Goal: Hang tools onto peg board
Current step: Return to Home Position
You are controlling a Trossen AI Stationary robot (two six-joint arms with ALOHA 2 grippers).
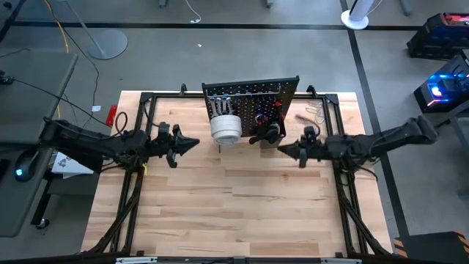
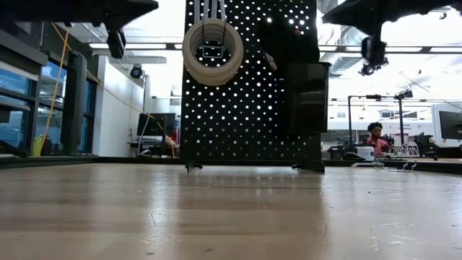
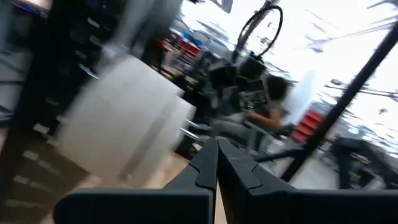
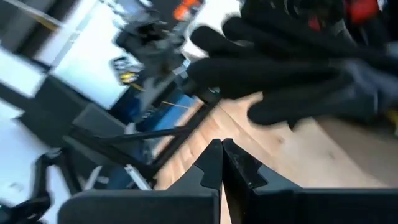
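High view, as I watched from the remote station: the peg board (image 1: 264,89) stood upright at the far middle of the table (image 1: 234,213). The white tape rolls (image 1: 226,126) hung on its left part and the black glove-like bundle (image 1: 268,133) on its lower right. Silver tools (image 1: 220,99) hung along its top left, too small for me to sort. The left gripper (image 1: 192,143) hovered just left of the tape rolls. The right gripper (image 1: 283,149) hovered just right of the bundle, apart from it. In each wrist view I saw the two fingers (image 3: 204,168) (image 4: 209,165) pressed tip to tip, clenched on nothing. Low view: the board's feet rested on the wood, and the rolls sat high on its face.
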